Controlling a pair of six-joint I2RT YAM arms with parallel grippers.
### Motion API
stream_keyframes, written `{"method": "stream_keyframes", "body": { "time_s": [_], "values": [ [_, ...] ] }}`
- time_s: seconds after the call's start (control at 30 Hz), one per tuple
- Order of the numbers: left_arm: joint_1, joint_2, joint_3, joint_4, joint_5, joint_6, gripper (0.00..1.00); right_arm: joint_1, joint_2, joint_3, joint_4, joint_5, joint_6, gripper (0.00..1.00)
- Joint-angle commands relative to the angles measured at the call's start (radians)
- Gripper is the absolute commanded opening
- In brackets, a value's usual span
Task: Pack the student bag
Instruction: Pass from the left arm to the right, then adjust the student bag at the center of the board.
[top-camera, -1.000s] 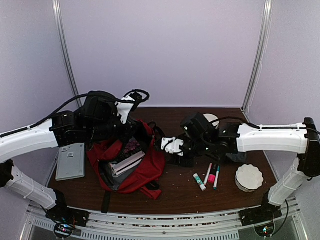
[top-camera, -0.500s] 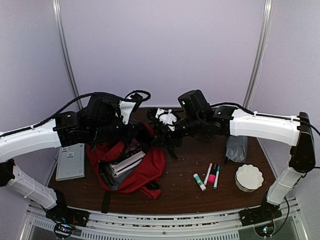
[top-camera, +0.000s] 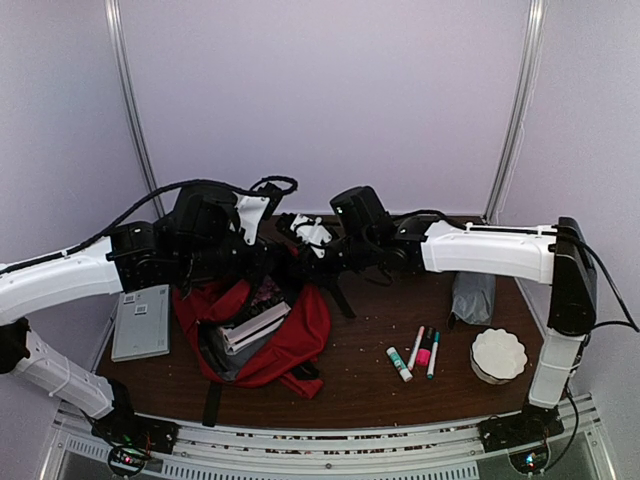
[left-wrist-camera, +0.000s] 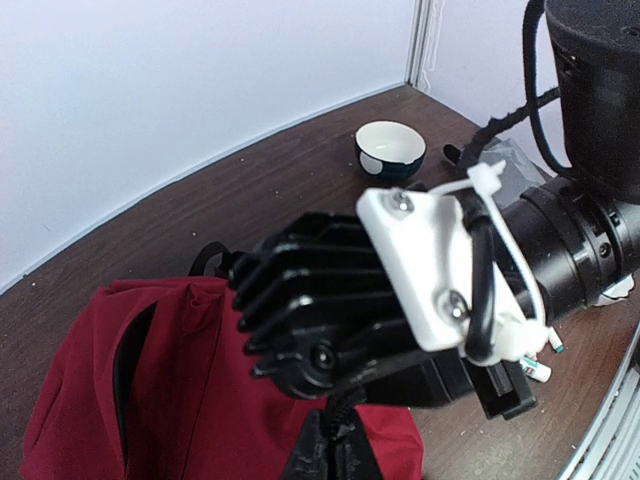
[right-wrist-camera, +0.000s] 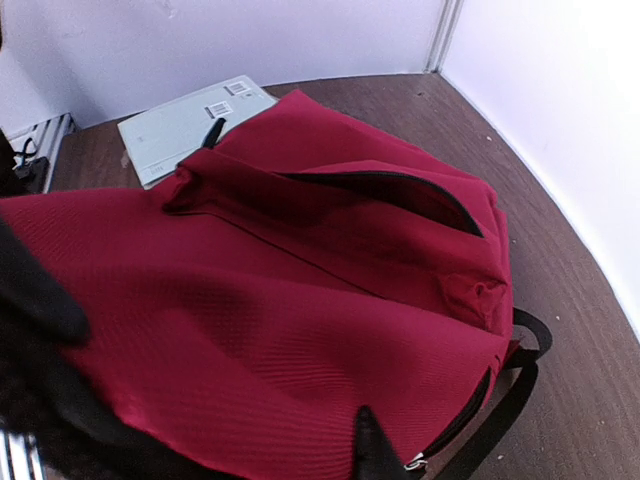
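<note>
- One student bag (top-camera: 262, 340) lies mouth-open on the surface (top-camera: 360, 385), ready for loading
- left end effector (top-camera: 262, 268), pressed together at the bag's rear rim, probably props the mouth open
- right end effector (top-camera: 305, 258) at the bag's rear right; spread or pinching, cannot tell

The student bag (top-camera: 295, 335) is bright red with tiny woven lines in the cloth, grey inside, and it has black straps and zips. The table (top-camera: 370, 390) is dark brown. A flat book (top-camera: 140, 322) is pale grey-green with white stickers that carry black stripes. The pens (top-camera: 424, 351) are pink, green and white. One bowl (top-camera: 498, 355) is all white. A cup (left-wrist-camera: 390, 150) is dark blue outside and white inside. The pouch (top-camera: 472, 296) is grey. The robot arms (top-camera: 495, 252) are white and black.
</note>
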Motion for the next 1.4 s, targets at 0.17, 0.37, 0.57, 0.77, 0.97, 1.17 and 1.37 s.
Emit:
{"method": "stream_keyframes", "body": {
  "time_s": [0.17,0.37,0.57,0.77,0.97,1.17,1.37],
  "values": [
    [0.017,-0.041,-0.034,0.036,-0.017,-0.075,0.5,-0.059,-0.009,0.009,0.082,0.058,0.101,0.0],
    [0.031,-0.176,-0.085,-0.243,-0.189,-0.361,0.72,-0.111,-0.063,-0.089,0.112,0.041,0.097,0.0],
    [0.151,-0.345,-0.312,-0.502,-0.224,-0.597,0.59,-0.143,-0.086,-0.151,0.118,0.001,0.107,0.0],
    [0.256,-0.435,-0.486,-0.477,-0.169,-0.635,0.0,-0.157,-0.119,-0.174,0.095,-0.034,0.108,0.0],
    [0.333,-0.361,-0.578,-0.313,-0.062,-0.597,0.0,-0.159,-0.21,-0.221,0.042,-0.048,0.085,0.0],
    [0.408,-0.176,-0.6,-0.104,0.022,-0.524,0.0,-0.16,-0.291,-0.278,0.015,-0.051,0.076,0.0],
    [0.42,0.07,-0.468,0.083,0.13,-0.459,0.0,-0.161,-0.344,-0.324,-0.005,-0.052,0.069,0.0]
  ]
}}
